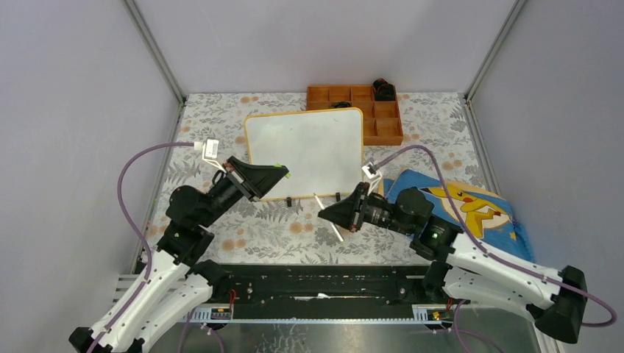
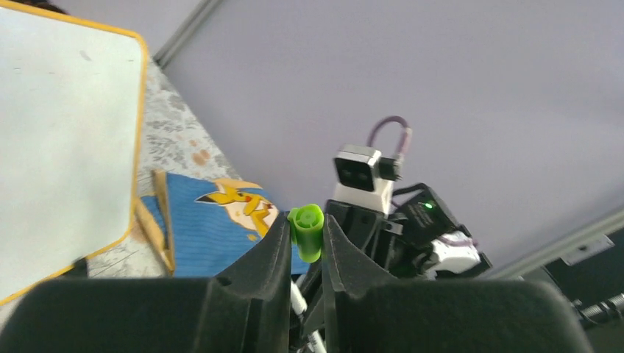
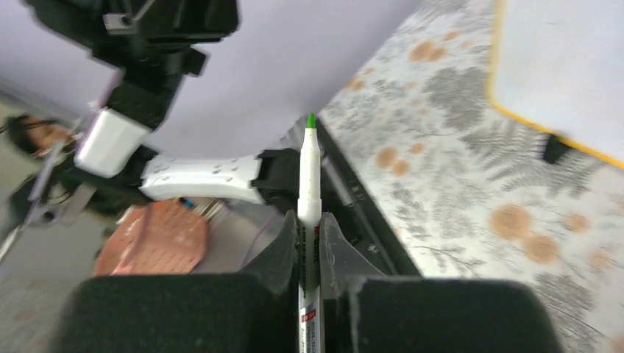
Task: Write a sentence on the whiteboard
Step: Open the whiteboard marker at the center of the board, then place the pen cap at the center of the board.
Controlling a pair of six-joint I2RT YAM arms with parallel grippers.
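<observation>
Looking down from the top camera, one whiteboard [image 1: 305, 151] lies flat mid-table, its far edge touching one orange tray [image 1: 388, 131]. The tray is divided. A black object [image 1: 383, 90] sits in its far right corner, and a dark bit in another cell is too small to tell. One blue cloth [image 1: 471, 209] lies just right of the board's near corner. The left gripper [image 1: 283, 171] hangs over the board's near left corner, and the right gripper [image 1: 324, 215] is just off its near edge.

On the left wrist camera, the fingers pinch one green cap [image 2: 307, 232], with the board to the left.

On the right wrist camera, the jaws are clamped tight on one white marker [image 3: 310, 184], its green tip bare. The board is at upper right.
</observation>
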